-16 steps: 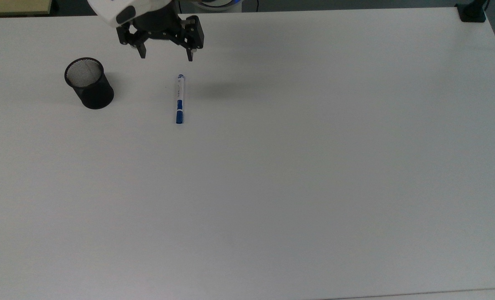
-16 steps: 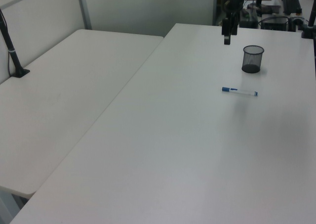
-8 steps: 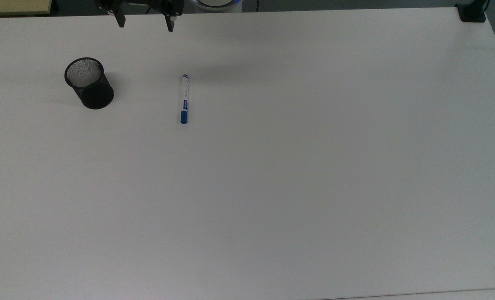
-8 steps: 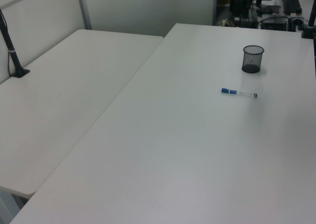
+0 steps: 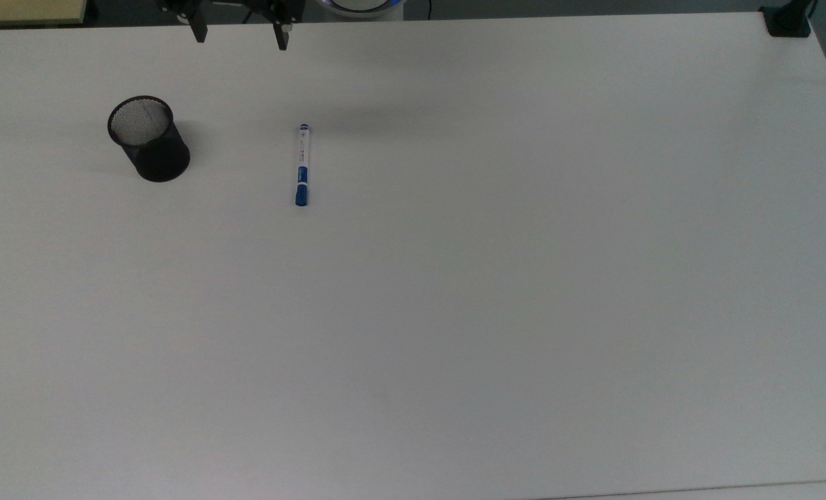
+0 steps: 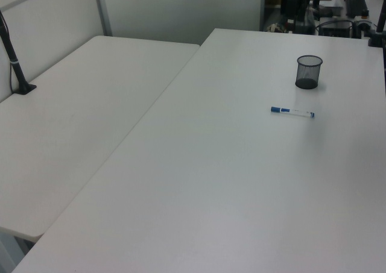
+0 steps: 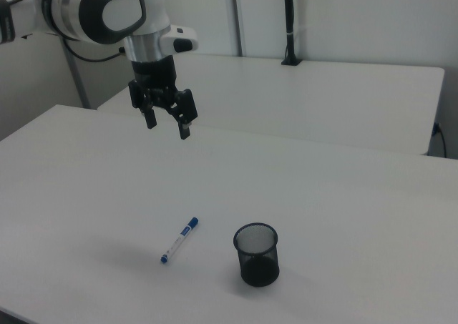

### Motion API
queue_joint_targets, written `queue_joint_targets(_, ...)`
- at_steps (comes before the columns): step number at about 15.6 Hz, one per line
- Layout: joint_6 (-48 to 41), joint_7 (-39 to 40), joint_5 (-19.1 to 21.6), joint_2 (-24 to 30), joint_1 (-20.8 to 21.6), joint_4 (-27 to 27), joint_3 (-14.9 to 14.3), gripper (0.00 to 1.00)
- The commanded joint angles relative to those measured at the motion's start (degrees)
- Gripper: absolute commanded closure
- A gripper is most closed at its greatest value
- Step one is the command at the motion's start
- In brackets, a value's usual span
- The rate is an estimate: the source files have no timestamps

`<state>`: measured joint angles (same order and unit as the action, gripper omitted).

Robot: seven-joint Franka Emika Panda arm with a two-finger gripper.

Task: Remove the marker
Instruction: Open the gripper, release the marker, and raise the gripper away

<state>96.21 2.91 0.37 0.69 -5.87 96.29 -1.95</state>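
The marker (image 5: 301, 165) lies flat on the white table (image 5: 496, 278), white barrel with a blue cap toward the top view's bottom; it also shows as the marker (image 6: 292, 111) and the marker (image 7: 179, 239). The black mesh cup (image 5: 149, 139) stands upright and empty, to the top view's left of the marker, seen too as the cup (image 6: 309, 72) and the cup (image 7: 257, 254). My gripper (image 7: 167, 125) hangs high above the table, open, holding nothing. In the top view my gripper (image 5: 239, 37) sits at the far edge, well apart from the marker.
A second white table (image 6: 78, 110) adjoins on the left view's left. A black clamp post (image 6: 15, 65) stands on it, and another clamp (image 5: 788, 21) sits at the top view's far right corner. Wide bare tabletop lies around the marker.
My gripper rose and drew back from above the marker toward the top view's far edge. The marker rolled slightly to the side and back.
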Motion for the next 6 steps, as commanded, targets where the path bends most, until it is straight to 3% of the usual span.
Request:
queue_joint_targets(1,-1.7,-1.2,-0.8,0.5,0.4,0.1,0.1,0.0)
queue_joint_targets(6,-1.7,-1.2,-0.8,0.5,-0.3,0.0,0.1,0.0)
